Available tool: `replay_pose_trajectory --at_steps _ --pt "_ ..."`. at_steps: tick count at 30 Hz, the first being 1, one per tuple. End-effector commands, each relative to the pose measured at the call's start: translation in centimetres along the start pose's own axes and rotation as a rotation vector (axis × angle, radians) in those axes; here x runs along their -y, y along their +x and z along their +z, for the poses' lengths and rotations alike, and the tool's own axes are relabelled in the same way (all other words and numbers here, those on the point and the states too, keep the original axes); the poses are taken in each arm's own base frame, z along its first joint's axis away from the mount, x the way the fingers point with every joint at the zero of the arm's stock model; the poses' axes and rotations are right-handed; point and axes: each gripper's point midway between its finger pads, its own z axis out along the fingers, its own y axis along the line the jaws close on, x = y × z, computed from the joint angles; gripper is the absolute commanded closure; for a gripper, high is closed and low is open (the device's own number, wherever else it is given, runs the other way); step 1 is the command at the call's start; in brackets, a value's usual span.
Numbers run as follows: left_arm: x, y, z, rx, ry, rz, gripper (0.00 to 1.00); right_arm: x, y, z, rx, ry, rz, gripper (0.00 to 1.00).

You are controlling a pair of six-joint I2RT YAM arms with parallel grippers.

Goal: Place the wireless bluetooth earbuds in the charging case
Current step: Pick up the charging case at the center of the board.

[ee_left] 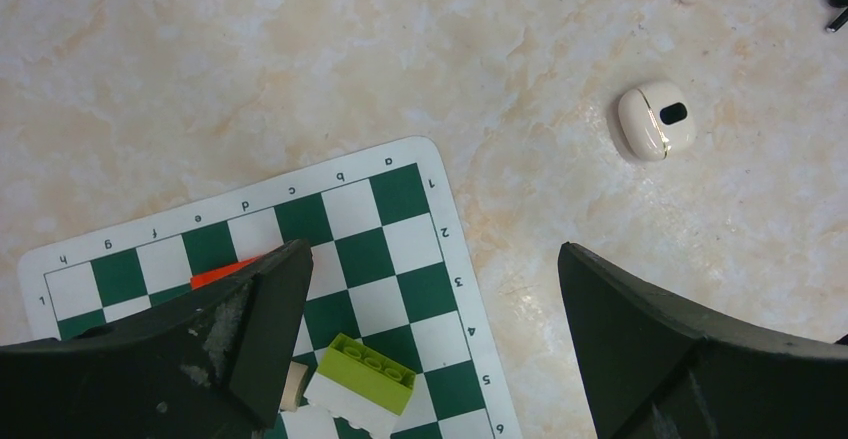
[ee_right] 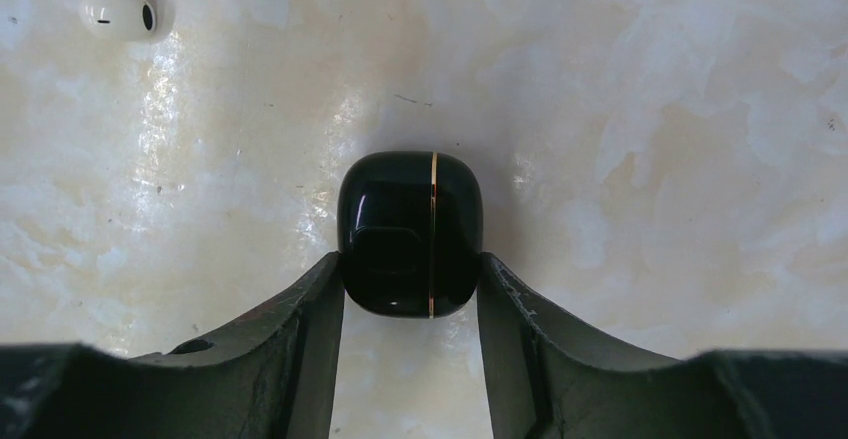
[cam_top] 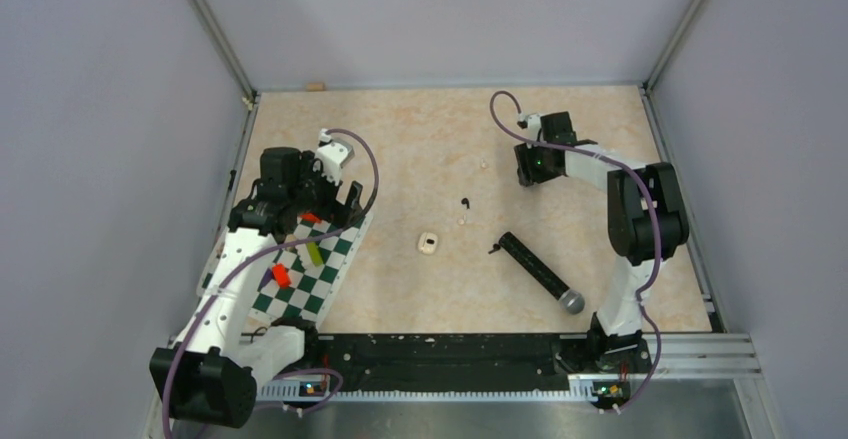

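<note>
Right gripper (ee_right: 410,261) pinching black charging case (ee_right: 410,209), far-right part of table (cam_top: 420,139); both fingers seem to touch it. White earbud (ee_right: 118,11) lies near it, apart. Left gripper (ee_left: 432,254) spread wide above chess mat (ee_left: 400,194) at left edge. White case (ee_left: 656,121) and microphone (cam_top: 540,272) mid-table.

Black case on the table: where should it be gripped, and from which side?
Grip the black case across its two straighter sides, from above at a slant. It lies flat and low with rounded corners, so those sides give the only near-parallel faces. The right pincer sits that way, a finger against each.
</note>
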Motion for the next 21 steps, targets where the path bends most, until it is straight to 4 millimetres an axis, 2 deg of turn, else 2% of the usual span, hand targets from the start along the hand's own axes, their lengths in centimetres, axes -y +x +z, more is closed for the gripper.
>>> replay_pose_trajectory --at_steps 1,6,11,14,18,21 --pt "0.1 -0.9 0.0 0.045 0.010 0.024 0.01 -0.5 -1.5 -0.5 0.061 -0.007 -0.039 0.57" --pt "0.2 -1.3 0.3 0.054 0.023 0.003 0.01 -2.0 -3.5 -3.0 0.152 -0.079 -0.074 0.62" --pt "-0.8 -2.8 0.5 0.091 -0.020 -0.022 0.01 -5.2 -6.5 -8.1 0.320 -0.211 -0.158 0.66" --pt "-1.9 -5.1 -0.2 0.111 -0.058 0.031 0.01 -7.4 -9.0 -12.6 0.453 -0.235 -0.230 0.66" --pt "-3.2 -10.0 -1.4 0.124 -0.092 0.136 0.01 -11.7 -11.2 -18.2 0.600 -0.275 -0.374 0.66" --pt "-1.4 -13.4 -1.8 0.157 0.011 0.149 0.01 -15.7 -11.9 -22.1 0.700 -0.317 -0.510 0.65"
